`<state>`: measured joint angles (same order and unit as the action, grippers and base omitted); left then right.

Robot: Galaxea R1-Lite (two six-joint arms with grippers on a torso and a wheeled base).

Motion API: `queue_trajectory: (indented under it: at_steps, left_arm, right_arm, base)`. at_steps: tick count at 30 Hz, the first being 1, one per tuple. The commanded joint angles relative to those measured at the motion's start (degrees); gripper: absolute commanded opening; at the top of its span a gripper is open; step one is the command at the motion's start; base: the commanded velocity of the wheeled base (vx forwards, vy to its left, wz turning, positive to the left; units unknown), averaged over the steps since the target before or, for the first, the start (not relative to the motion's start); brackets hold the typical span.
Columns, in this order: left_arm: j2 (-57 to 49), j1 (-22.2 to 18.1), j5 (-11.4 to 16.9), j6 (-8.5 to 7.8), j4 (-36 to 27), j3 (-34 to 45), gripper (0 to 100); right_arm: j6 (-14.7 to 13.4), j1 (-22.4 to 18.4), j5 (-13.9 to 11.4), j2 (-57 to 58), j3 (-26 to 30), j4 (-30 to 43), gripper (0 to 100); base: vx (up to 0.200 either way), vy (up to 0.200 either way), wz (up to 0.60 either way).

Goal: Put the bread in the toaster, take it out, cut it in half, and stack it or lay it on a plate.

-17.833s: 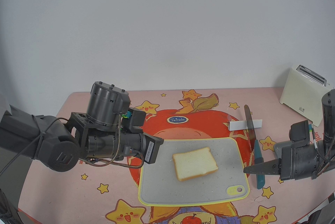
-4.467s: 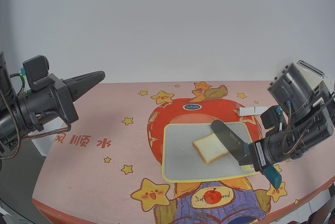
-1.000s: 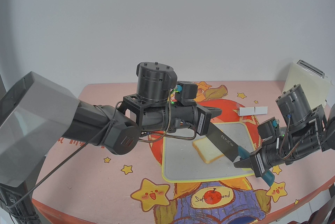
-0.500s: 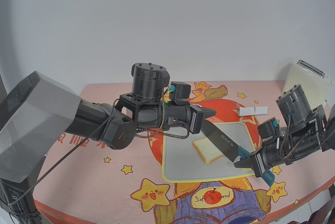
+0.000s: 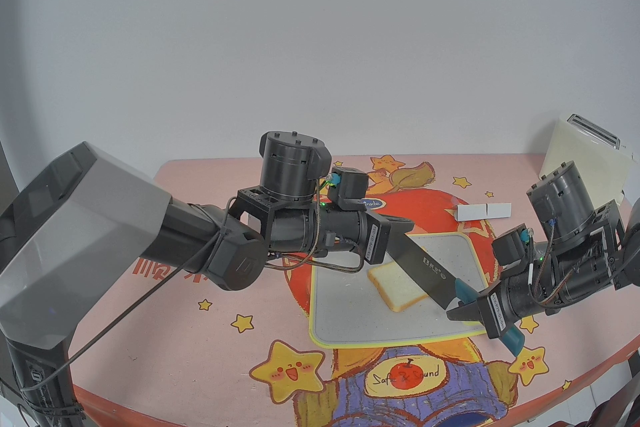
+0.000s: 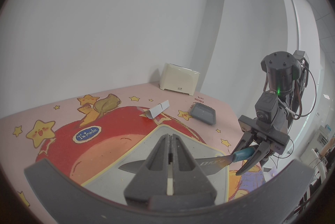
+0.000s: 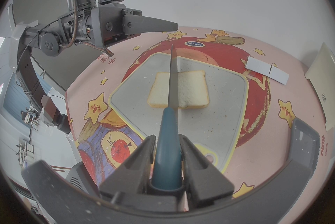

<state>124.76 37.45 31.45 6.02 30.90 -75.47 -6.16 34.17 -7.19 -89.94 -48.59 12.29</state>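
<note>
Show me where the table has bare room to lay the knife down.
Widest free patch: the table left of the cutting board, toward the front rim. A smaller one lies between the white card and the toaster. Crowded: over the board, where the bread, the knife, the right gripper and the left gripper meet.

The knife (image 5: 430,273) covers part of the bread (image 5: 397,290)

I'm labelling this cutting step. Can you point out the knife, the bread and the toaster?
knife (image 5: 427,267): head view, middle of the blade.
bread (image 7: 192,90): right wrist view, top face beside the blade.
toaster (image 6: 179,79): left wrist view, its cream side wall.
</note>
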Motion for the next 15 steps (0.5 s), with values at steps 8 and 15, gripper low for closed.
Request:
queue_trajectory:
  at_steps: [8,15]
  left_arm:
    - [0.57,-0.01,-0.07,0.04,0.3,0.59,0]
    - [0.75,0.61,-0.07,-0.05,0.47,0.85,0]
  right_arm:
    - [0.0,0.02,-0.01,-0.06,-0.01,-0.07,0]
    - [0.0,0.02,0.07,-0.15,-0.01,-0.16,0]
  base:
    - [0.0,0.0,0.0]
    - [0.0,0.0,0.0]
